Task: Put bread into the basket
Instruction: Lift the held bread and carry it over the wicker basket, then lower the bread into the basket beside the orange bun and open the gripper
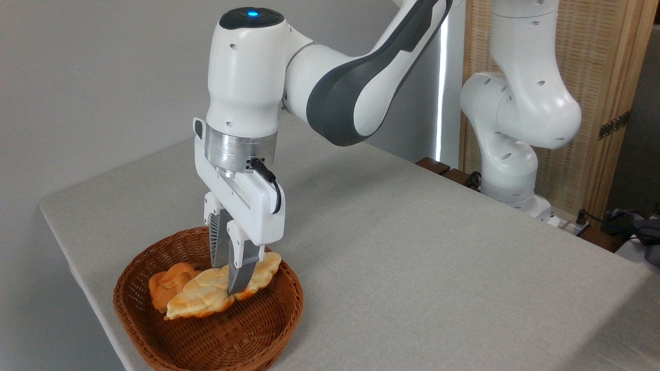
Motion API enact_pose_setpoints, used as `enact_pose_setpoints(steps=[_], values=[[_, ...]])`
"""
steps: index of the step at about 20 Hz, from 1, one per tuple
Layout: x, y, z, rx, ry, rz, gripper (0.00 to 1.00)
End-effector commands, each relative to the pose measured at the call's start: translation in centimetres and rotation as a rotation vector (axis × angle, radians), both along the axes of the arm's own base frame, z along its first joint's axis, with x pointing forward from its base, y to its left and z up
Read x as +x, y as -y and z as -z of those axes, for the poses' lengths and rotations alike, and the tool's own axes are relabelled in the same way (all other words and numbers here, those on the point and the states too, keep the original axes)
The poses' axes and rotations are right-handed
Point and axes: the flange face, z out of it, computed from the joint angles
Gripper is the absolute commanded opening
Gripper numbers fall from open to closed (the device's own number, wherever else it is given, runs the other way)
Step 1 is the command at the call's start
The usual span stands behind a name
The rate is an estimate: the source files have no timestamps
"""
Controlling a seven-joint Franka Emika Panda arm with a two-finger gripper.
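Note:
The brown wicker basket [273,330] sits near the table's front left corner. Inside it the long, pale golden braided bread [201,296] lies tilted, its far end resting near the basket's back rim. My gripper [229,281] reaches straight down into the basket with its two ribbed fingers [241,270] on either side of the loaf's middle, now opening. Whether the loaf's lower end touches the basket floor is hard to tell.
A small orange knotted bun [165,283] lies in the basket just left of the loaf, touching it. The grey table [412,257] stretches wide to the right. The arm's white base [515,154] stands at the back right, before a wooden screen [593,77].

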Motion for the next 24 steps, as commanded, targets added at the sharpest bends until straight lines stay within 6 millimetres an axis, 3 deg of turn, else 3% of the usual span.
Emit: enact_pose_setpoints(steps=[1,6,24], values=[[0.46,-0.35,0.01,0.037,0.015,0.022,0.92],[0.46,-0.44,0.01,0.038,0.015,0.02,1.0],[0.4,-0.34,-0.3,0.027,0.016,0.004,1.0]])
